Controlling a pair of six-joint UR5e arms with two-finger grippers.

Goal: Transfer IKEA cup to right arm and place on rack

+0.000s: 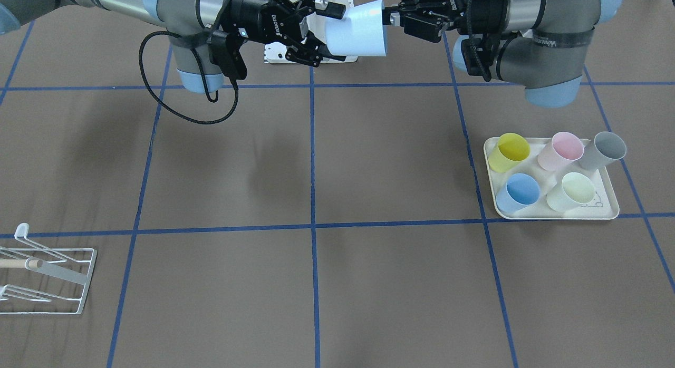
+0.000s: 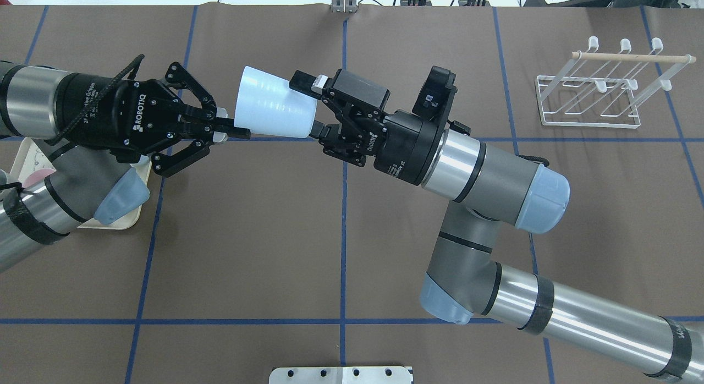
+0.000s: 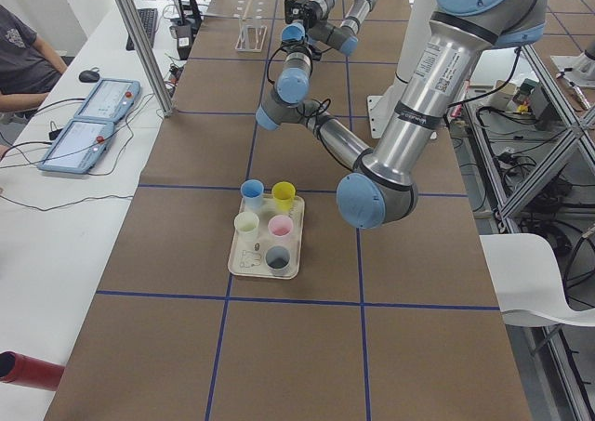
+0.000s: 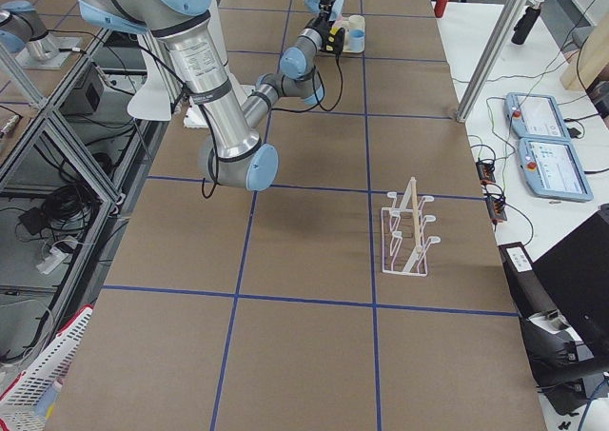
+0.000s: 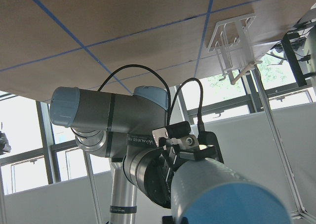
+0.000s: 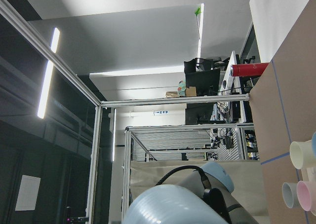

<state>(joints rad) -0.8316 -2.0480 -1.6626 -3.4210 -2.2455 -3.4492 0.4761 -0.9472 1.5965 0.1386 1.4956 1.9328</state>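
Over the table (image 2: 247, 235), pale blue cup (image 2: 272, 103) sideways, left jaws pinching rim, right jaws open around base

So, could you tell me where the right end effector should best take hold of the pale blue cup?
Across the narrow base end's outer wall, from the side opposite the left end effector: the cup lies horizontal in the air, its wide rim pinched there, its base facing the right end effector.

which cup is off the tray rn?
The pale blue cup, in mid-air between the left gripper and right gripper; the other five cups stand on the tray.
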